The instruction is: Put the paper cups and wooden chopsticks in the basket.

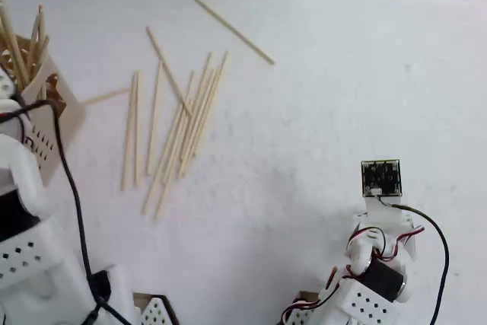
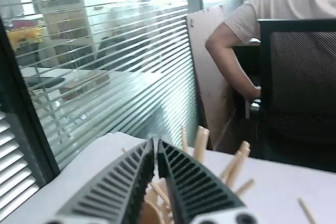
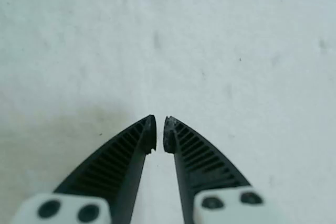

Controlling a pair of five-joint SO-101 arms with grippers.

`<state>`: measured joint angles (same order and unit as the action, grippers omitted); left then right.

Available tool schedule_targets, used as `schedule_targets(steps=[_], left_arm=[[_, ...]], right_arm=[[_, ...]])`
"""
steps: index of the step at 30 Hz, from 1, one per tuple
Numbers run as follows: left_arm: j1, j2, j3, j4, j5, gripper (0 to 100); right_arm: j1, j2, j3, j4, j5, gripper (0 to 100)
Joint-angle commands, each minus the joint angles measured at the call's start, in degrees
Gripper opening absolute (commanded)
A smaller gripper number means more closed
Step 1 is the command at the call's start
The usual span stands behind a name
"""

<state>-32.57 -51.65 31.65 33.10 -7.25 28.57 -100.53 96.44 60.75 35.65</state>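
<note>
Several wooden chopsticks (image 1: 179,123) lie scattered on the white table (image 1: 342,74), left of centre, and one chopstick (image 1: 234,30) lies apart near the far edge. A tan perforated basket (image 1: 47,116) at the far left holds more chopsticks (image 1: 21,47) standing on end. My left arm (image 1: 23,180) is beside that basket. Its gripper (image 2: 156,144) is shut and empty, just above the chopstick ends (image 2: 200,141) sticking up from the basket. My right gripper (image 3: 159,129) hangs slightly open over bare table, holding nothing; its arm (image 1: 378,264) is at the near right.
A black cable (image 1: 72,203) runs along the left arm. The table's right half is bare white surface. Beyond the table's far edge there are window blinds (image 2: 105,77) and a dark chair (image 2: 299,77).
</note>
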Motion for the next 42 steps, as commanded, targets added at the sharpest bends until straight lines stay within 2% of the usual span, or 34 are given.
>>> schedule_targets(steps=[1, 5, 7, 10, 13, 18, 22, 26, 30, 42], left_arm=[[7.5, -2.6, -3.9, 15.3, -4.8, 5], [16.7, 2.5, -5.1, 29.1, -5.3, 17], [22.0, 6.2, -5.3, 34.3, -5.4, 19], [28.5, 12.1, -4.9, 36.3, -5.2, 16], [30.9, 19.3, -5.1, 33.2, -5.0, 14], [26.9, 34.3, -5.5, 20.9, 1.6, 16], [22.4, 47.4, -9.3, 14.7, 2.7, 16], [20.4, 59.2, -14.6, 14.4, 2.7, 16], [21.3, 66.2, -18.1, 14.8, 2.7, 15], [18.3, 70.1, -19.4, 14.9, 4.7, 15]], right_arm=[[0.4, 0.0, 0.5, -0.1, -0.1, 4.5], [0.4, 0.0, 0.5, -0.1, -0.1, 4.5], [0.4, 0.0, 0.5, -0.1, -0.1, 4.5], [0.4, 0.0, 0.5, -0.1, -0.1, 4.5], [0.4, 0.0, 0.5, -0.1, -0.1, 4.5], [0.4, 0.0, 0.5, -0.1, -0.1, 4.5], [0.4, 0.0, 0.5, -0.1, -0.1, 4.5], [0.4, 0.0, 0.5, -0.1, -0.1, 4.5], [0.4, 0.0, 0.5, -0.1, -0.1, 4.5], [0.4, 0.0, 0.5, -0.1, -0.1, 4.5]])
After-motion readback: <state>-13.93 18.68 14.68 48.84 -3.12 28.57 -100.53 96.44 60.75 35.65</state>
